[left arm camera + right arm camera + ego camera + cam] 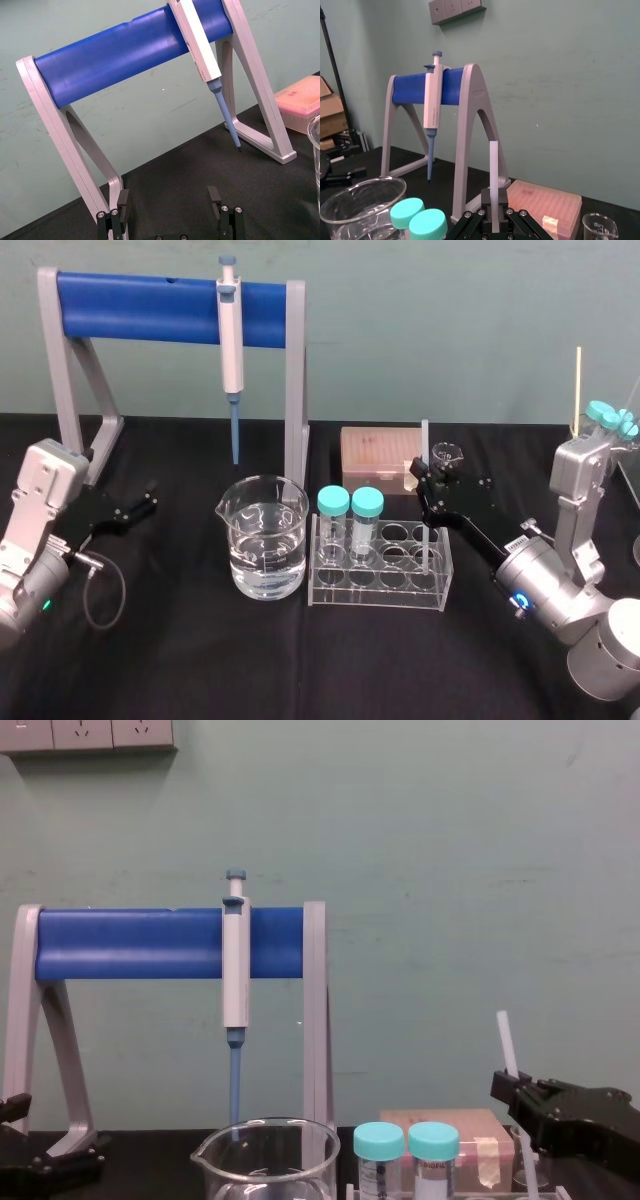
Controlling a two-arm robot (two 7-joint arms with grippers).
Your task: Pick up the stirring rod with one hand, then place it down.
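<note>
The right gripper (418,472) is pinching the stirring rod (424,440) between closed-in fingers and holding it upright. A long stretch is standing above the jaws, and the lower part is running down at the clear tube rack (378,592); I cannot tell whether its tip is sitting in a well. With so narrow a grip the smooth rod is risking a pivot or slip, and a sideways move could be catching the rack, the capped tubes (350,508) or the small beaker (447,453) just behind. The left gripper (150,500) is lying spread open by the pipette stand (296,390), well apart.
</note>
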